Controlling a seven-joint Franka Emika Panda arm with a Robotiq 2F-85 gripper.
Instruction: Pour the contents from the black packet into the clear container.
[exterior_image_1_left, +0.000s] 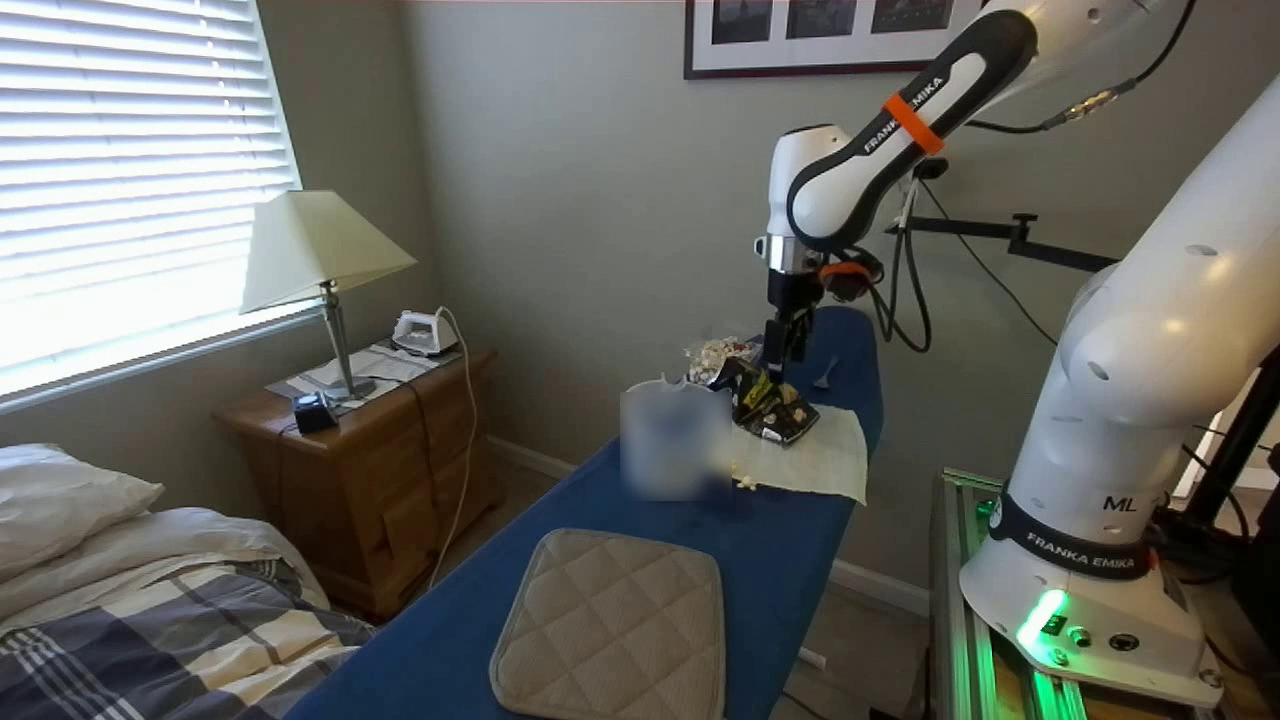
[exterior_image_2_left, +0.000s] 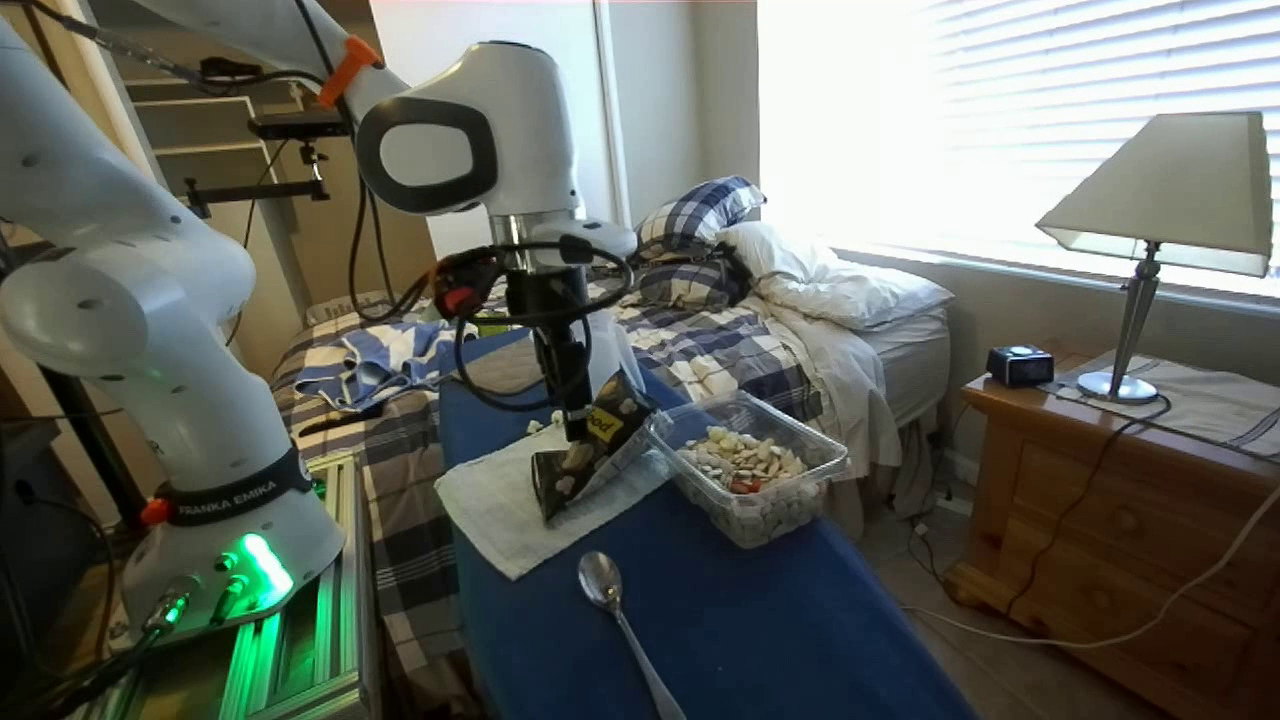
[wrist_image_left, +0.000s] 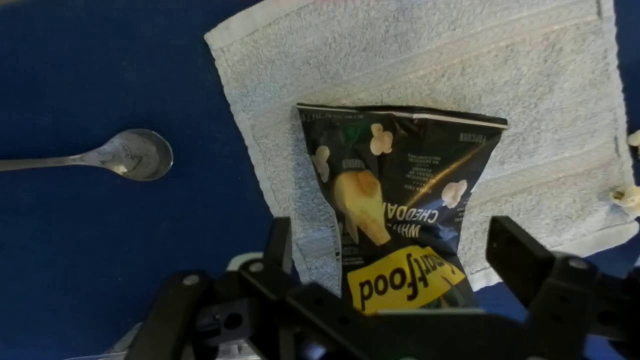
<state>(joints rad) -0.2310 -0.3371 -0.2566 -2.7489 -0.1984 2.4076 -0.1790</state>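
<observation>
The black packet (wrist_image_left: 400, 200), with a yellow label, lies on the white cloth (wrist_image_left: 540, 90); one end appears raised in an exterior view. My gripper (wrist_image_left: 397, 240) is right over it, pointing down, its fingers spread wide. Gaps show between the packet and each finger in the wrist view, so nothing is gripped. The packet's near end is hidden below the gripper body. The clear container (exterior_image_1_left: 675, 440), tall and cup-like, stands beside the packet and is blurred in an exterior view. Its contents cannot be told.
A low see-through tub (exterior_image_2_left: 760, 525) of popcorn-like pieces stands close to the packet. A metal spoon (exterior_image_2_left: 600, 580) lies beside the cloth. The grey quilted pad (exterior_image_1_left: 610, 620) rests on the narrow blue board (exterior_image_1_left: 775, 560). Loose popcorn (wrist_image_left: 627, 196) lies at the cloth's edge.
</observation>
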